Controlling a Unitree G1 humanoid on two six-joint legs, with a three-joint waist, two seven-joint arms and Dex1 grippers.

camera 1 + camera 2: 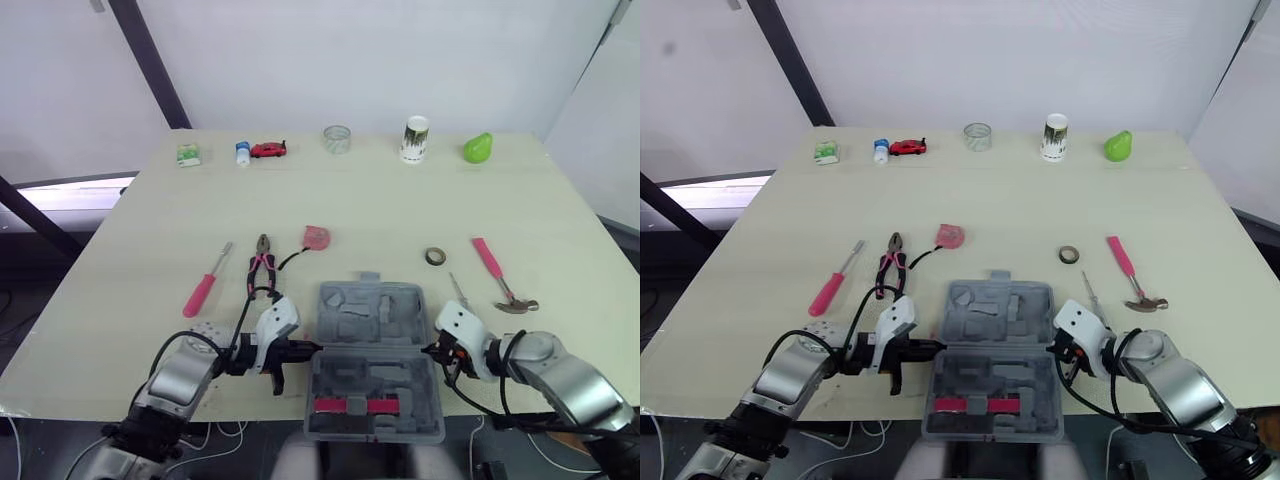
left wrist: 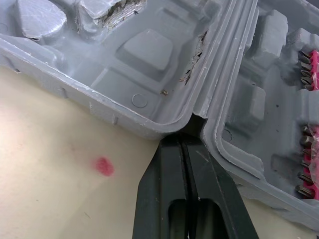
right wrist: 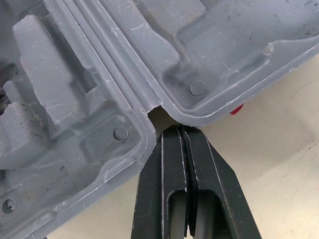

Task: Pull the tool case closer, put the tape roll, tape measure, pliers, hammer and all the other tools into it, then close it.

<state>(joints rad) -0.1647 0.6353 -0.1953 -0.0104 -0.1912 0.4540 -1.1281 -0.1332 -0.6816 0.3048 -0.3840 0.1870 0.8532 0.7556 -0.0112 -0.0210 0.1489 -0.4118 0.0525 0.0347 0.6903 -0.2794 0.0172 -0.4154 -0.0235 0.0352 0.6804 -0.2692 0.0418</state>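
Grey tool case [image 1: 370, 322] between left gripper [image 2: 185, 142] and right gripper [image 3: 182, 130], both fingers-together, tips at its hinge.

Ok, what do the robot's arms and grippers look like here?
The left arm and right arm are silver-grey metal with rounded joints, and black cables loop loosely along them. The left gripper and right gripper each have a white, boxy housing and two flat black fingers that taper to the tip, with a slot near the base.
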